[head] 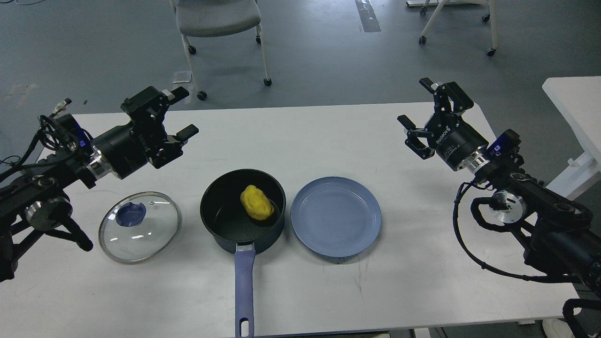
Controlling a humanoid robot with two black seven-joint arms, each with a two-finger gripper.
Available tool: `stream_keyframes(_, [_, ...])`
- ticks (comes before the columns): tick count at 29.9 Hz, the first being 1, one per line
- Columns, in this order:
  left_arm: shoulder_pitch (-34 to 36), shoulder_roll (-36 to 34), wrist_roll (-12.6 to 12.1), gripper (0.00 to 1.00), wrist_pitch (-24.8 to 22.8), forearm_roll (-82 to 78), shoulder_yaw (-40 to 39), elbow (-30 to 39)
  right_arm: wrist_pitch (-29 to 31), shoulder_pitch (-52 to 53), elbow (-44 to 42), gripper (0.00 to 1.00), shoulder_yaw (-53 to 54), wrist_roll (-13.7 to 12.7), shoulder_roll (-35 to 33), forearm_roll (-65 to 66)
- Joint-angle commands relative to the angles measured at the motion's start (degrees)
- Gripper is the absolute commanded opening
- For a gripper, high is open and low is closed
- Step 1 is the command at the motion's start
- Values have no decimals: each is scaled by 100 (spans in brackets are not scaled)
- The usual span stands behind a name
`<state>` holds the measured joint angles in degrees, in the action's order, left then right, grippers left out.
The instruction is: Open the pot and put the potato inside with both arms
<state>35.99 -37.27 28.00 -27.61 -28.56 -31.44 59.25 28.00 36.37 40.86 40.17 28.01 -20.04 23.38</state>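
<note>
The dark pot point(225, 225) stands open near the table's front middle, its blue-purple handle point(244, 291) pointing toward me. The yellow potato point(256, 203) lies inside it, against the right wall. The glass lid point(139, 226) with its blue knob lies flat on the table left of the pot. My left gripper point(184, 111) is open and empty, held above the table behind and left of the pot. My right gripper point(415, 103) is open and empty, above the table's far right, well away from the pot.
An empty blue-grey plate point(335, 216) sits just right of the pot. The white table point(422, 263) ends at a front edge near the handle's tip. A wheeled chair point(218, 19) stands on the floor behind the table. A second white table point(573, 103) is at the right.
</note>
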Motion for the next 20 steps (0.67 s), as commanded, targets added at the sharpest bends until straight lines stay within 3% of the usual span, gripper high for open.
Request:
stream_keyframes(1, [-136,124,0,98,-7,289,-134,-97,0,-139,1,100,70,-1,61,-1])
stream_keyframes(20, [-558,282,0,98,10,290,-160,-106,0,-438,37,100,70,-1,228,-1])
